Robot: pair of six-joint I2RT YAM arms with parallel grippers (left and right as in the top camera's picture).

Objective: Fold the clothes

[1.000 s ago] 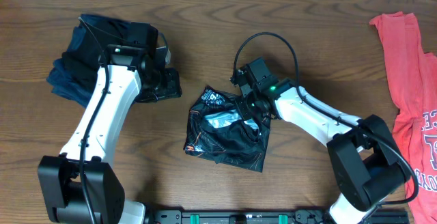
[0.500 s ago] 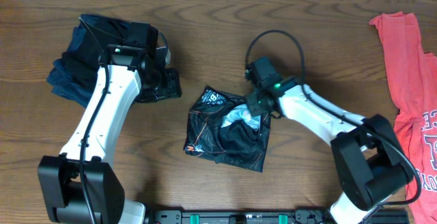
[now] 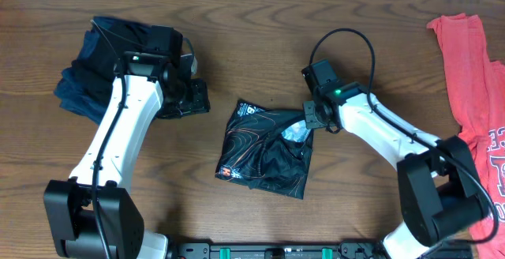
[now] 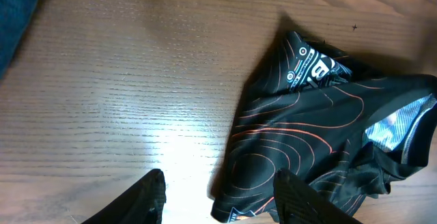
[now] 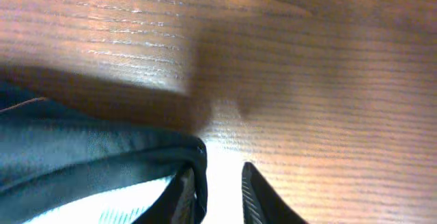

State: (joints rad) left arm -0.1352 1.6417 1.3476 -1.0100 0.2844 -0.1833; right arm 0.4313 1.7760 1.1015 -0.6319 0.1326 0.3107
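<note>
The black jersey point(image 3: 260, 144) with thin orange contour lines lies crumpled mid-table, its pale lining showing at the upper right. My right gripper point(image 3: 308, 121) sits at that upper right corner. In the right wrist view it point(image 5: 220, 197) is open by a narrow gap, with bare wood between the fingers and the jersey's hem point(image 5: 102, 159) lying against the left finger point(image 5: 186, 191). My left gripper point(image 3: 197, 98) hovers left of the jersey, apart from it. In the left wrist view it point(image 4: 222, 200) is open and empty, looking toward the jersey point(image 4: 321, 128).
A pile of navy and black garments point(image 3: 99, 69) lies at the back left, under my left arm; its blue edge point(image 4: 13, 12) shows in the left wrist view. A coral-red T-shirt point(image 3: 473, 77) lies spread along the right edge of the wooden table point(image 3: 252, 22).
My right gripper moved right, drawing the jersey's top layer over so the orange-lined outside faces up, and its jaws parted off the cloth. The left arm stayed still.
</note>
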